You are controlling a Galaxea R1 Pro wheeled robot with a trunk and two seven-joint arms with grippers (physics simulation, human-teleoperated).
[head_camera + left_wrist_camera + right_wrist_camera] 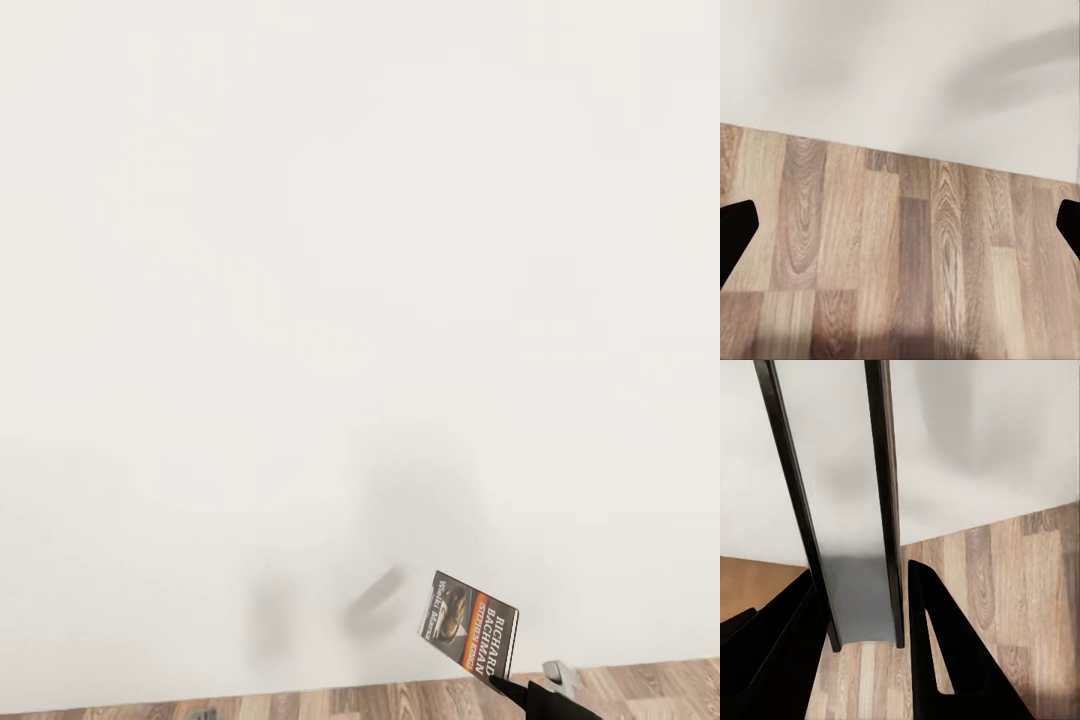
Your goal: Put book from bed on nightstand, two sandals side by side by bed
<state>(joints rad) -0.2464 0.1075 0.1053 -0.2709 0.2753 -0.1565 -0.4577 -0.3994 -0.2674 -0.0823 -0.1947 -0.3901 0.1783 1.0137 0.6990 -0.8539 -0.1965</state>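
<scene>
— While the white wall (360,250) looms over a strip of plank floor (400,700), where's the book (468,625)?

— Up in the air before that wall, pinched at a lower corner by the right pincer (505,688).

— Secure?

— Thick, stiff-covered, not floppy; a deeper bite near the spine looks safer.

— The left pincer (900,225)?

— Spread wide, gripping nothing.

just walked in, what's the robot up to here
The robot's right gripper is shut on a small book, holding it up in front of a plain white wall. Its left gripper hangs open and empty over the wood floor. It seems to be carrying the book somewhere.
</scene>
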